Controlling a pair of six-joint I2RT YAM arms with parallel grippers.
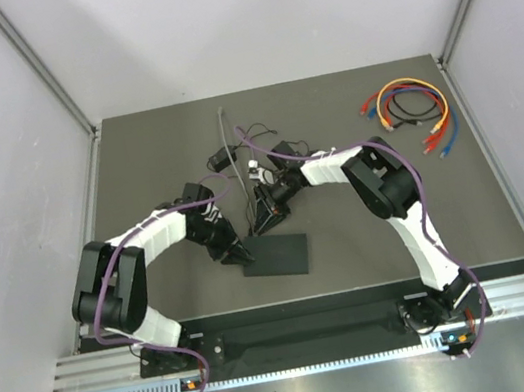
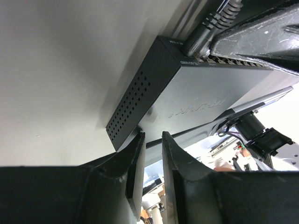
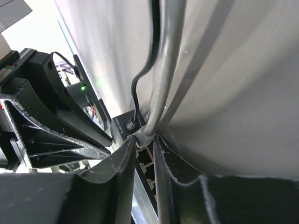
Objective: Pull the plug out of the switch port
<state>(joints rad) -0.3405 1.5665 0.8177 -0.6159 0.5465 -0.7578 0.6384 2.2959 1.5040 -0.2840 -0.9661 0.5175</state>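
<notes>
While the switch (image 1: 278, 256) lies flat on the table (image 1: 399, 223), near the middle of the near edge, its long axis runs roughly parallel to that edge and its socket row faces the far edge. From the near left corner the left arm reaches inward, elbow bent out toward the left edge. The left pincer (image 1: 239, 254) meets the switch's left, vented short end, and in the wrist view its fingers (image 2: 135, 158) are drawn to a narrow gap across that corner, seemingly pinching the box through its thickness. Rising from the near right corner, the right arm folds back toward the middle and brings the right pincer (image 1: 271, 220) down on the socket edge. There its fingers (image 3: 128, 156) are pressed in on the plug (image 3: 145, 134) of one grey cable (image 3: 170, 60), seated in a port. One thin black cable (image 3: 140, 79) enters the switch just beside it. One coil of coloured cables (image 1: 410, 114) lies by the far right corner, well apart.
</notes>
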